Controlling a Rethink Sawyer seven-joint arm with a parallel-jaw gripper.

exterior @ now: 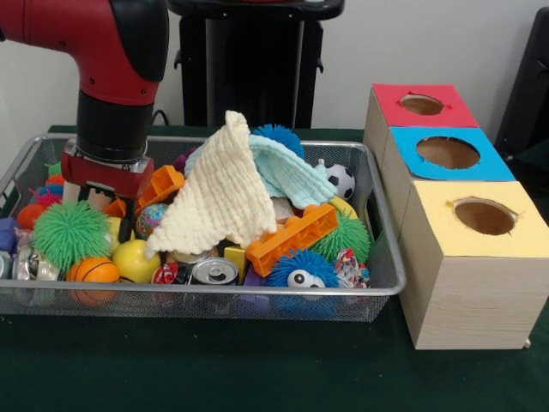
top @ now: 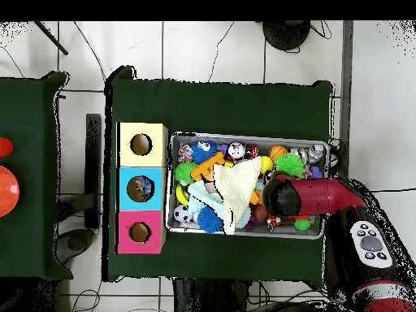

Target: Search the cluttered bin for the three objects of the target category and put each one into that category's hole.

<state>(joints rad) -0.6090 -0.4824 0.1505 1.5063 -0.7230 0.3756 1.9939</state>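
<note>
The wire-mesh bin (exterior: 257, 292) is full of toys. My gripper (exterior: 111, 210) hangs low over its left end, down among an orange toy (exterior: 161, 184), a green spiky ball (exterior: 70, 233) and a yellow ball (exterior: 135, 257). Its tips are hidden in the clutter. A cream cloth (exterior: 219, 197) and a light blue cloth (exterior: 292, 176) are draped over the middle. An orange brick (exterior: 292, 239), a drink can (exterior: 214, 272), a small basketball (exterior: 93, 271), a blue ball with eyes (exterior: 300, 270) and a soccer ball (exterior: 341, 180) lie around them. In the overhead view the arm (top: 317, 197) covers the gripper over the bin (top: 244, 135).
Three wooden boxes with round holes stand in a row right of the bin: red top (exterior: 422, 105), blue top (exterior: 448, 153), yellow top (exterior: 485, 216). In the overhead view they stand left of the bin: yellow (top: 141, 145), blue (top: 140, 188), red (top: 139, 232). Green cloth covers the table (exterior: 214, 369).
</note>
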